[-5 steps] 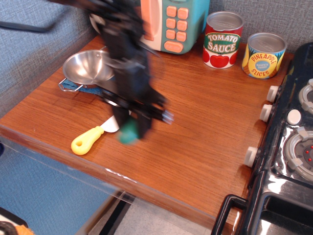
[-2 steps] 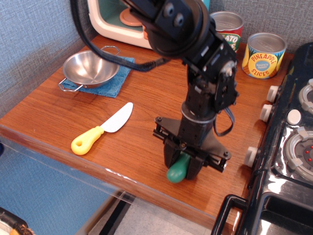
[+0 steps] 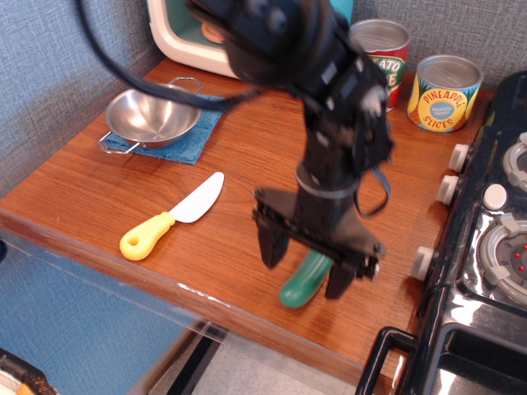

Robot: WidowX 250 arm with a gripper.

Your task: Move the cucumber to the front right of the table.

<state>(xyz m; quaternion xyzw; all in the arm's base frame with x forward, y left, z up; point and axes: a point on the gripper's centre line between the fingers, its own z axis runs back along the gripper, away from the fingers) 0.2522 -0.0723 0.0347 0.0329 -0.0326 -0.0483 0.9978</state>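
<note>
Surface: brown wood-grain table [image 3: 123,193] with a rounded front edge, set against a grey-blue fabric wall on the left and at the back.
Arm: black robot arm reaching down over the front right part of the table, somewhat blurred.
Gripper: the gripper [image 3: 306,267] points downward with its two fingers spread wide apart; it grasps nothing.
Cucumber: the cucumber [image 3: 303,280] lies on the table near the front edge, toward the front right corner, between the spread fingers; its upper end is partly hidden behind the gripper body, and whether either finger touches it cannot be told.
Knife: a toy knife [image 3: 169,218] with a yellow handle and white blade lies near the front edge, left of the gripper and well apart from the cucumber.
Bowl: a small steel bowl [image 3: 152,115] sits on a blue cloth [image 3: 198,136] near the back left corner.
Back edge: a toy microwave [image 3: 185,37], partly hidden by the arm; a tomato sauce can [image 3: 391,58]; a pineapple slices can [image 3: 445,92] beside it.
Right edge: a black toy stove [image 3: 486,247] with white knobs stands against the table.
</note>
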